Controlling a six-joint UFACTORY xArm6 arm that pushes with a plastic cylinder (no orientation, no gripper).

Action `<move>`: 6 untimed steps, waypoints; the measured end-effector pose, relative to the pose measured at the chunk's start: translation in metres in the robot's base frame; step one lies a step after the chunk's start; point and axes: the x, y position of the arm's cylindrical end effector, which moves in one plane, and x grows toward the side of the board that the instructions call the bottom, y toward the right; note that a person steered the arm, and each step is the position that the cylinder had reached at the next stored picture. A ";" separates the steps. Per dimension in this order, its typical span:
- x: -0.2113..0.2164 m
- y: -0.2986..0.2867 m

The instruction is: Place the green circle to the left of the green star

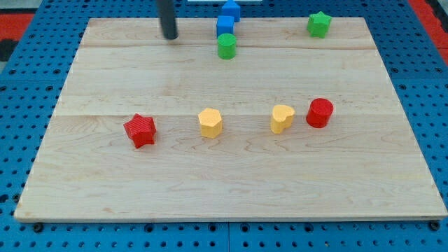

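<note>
The green circle (227,46) stands near the view's top, middle of the board. The green star (319,24) sits at the top right, well to the right of the circle. My tip (169,36) touches the board at the top, to the left of the green circle with a gap between them. A blue cube (225,26) stands directly above the green circle, touching or nearly touching it.
Another blue block (230,10) sits at the board's top edge above the cube. A red star (141,130), a yellow hexagon (210,122), a yellow heart (282,118) and a red cylinder (319,113) lie in a row across the middle.
</note>
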 end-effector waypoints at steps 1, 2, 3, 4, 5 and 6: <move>-0.007 0.070; -0.007 0.173; 0.004 0.150; 0.011 0.018; 0.065 0.017; 0.052 0.116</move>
